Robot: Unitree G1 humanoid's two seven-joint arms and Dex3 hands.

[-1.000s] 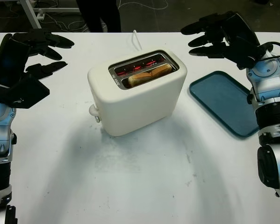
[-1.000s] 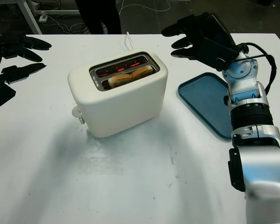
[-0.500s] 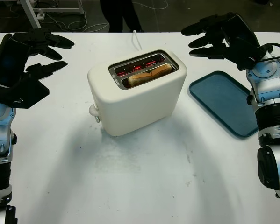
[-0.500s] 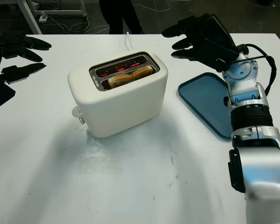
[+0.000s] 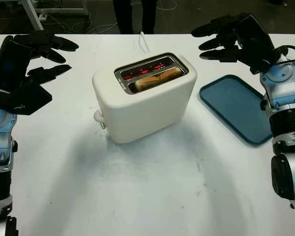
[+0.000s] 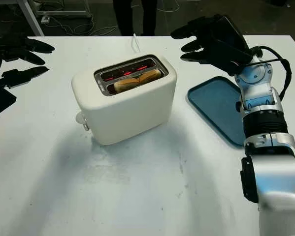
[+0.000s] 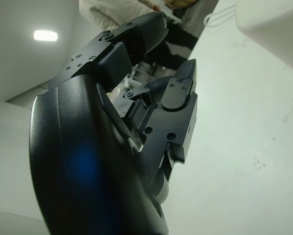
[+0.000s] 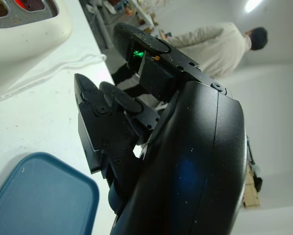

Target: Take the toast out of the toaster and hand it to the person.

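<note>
Cream toaster (image 5: 145, 98) is seen at frame centre on white table (image 5: 147, 196), set at an angle, lever knob at its lower left. Toast (image 5: 158, 78), golden-brown, is seated in the nearer slot, top edge approx. level w/ slot rim; farther slot glows red. Left hand (image 5: 36, 54) is held at upper left, nothing gripped, unclenched. Right hand (image 5: 236, 37) is held at upper right, above far end of blue tray (image 5: 238, 108), likewise ungripped. Person's legs (image 5: 135, 14) are noted at top edge, behind table
</note>
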